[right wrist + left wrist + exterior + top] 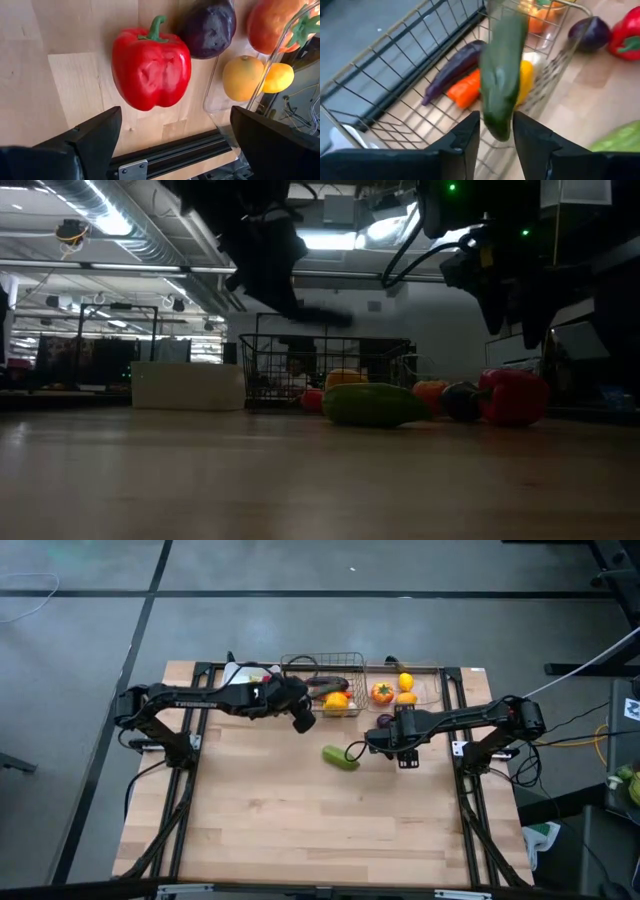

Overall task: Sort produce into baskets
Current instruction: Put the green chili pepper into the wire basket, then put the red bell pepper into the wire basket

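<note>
In the left wrist view a green cucumber [500, 65] sticks out from my left gripper [496, 125], above the near edge of the grey wire basket [322, 675]. In that basket lie a dark eggplant [452, 67], a carrot [466, 90] and a yellow piece [525, 80]. My right gripper [175, 135] hangs open over a red pepper [150, 65] that lies on the table beside a purple onion [207, 27]. A second green vegetable [340, 757] lies on the table between the arms. My left gripper has the cucumber's near end [496, 127] between its two fingertips, one finger [465, 135] on each side. The fingers slant downward toward the table's far edge, and the cucumber runs on along them. It is clear of the basket and shows blurred.
A clear bin [425, 690] at the far right holds an orange-red fruit [382, 692], a lemon [405, 681] and an orange [407, 698]. A white tray [188, 385] stands left of the wire basket. The near half of the wooden table [320, 830] is bare.
</note>
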`<state>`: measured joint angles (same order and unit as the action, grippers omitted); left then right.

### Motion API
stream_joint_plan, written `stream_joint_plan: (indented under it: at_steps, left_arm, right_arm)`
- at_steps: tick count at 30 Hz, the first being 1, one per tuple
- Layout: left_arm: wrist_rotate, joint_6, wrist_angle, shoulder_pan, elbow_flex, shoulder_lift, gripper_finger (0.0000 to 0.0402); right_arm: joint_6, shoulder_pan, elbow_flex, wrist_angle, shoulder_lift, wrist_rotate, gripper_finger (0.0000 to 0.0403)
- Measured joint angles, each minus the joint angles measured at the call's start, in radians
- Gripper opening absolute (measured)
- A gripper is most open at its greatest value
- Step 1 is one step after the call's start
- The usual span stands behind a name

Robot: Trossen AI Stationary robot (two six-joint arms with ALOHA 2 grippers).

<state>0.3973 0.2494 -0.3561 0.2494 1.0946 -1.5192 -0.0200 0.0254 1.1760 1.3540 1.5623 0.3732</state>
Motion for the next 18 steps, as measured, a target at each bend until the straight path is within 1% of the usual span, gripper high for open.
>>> stream_joint_plan:
  at_steps: [5,11,18]
  left_arm:
    - [0.000,-0.070,0.000,0.043,0.000,0.000,0.0124]
    - [0.000,-0.050,0.001,0.070,0.000,0.000,0.0125]
    - [0.000,-0.049,0.000,0.058,0.000,0.005,0.0125]
  right_arm:
    - [0.000,0.000,0.000,0.000,0.000,0.000,0.0372]
    - [0.000,0.000,0.000,0.000,0.000,0.000,0.0372]
    - [0.000,0.000,0.000,0.000,0.000,0.000,0.0372]
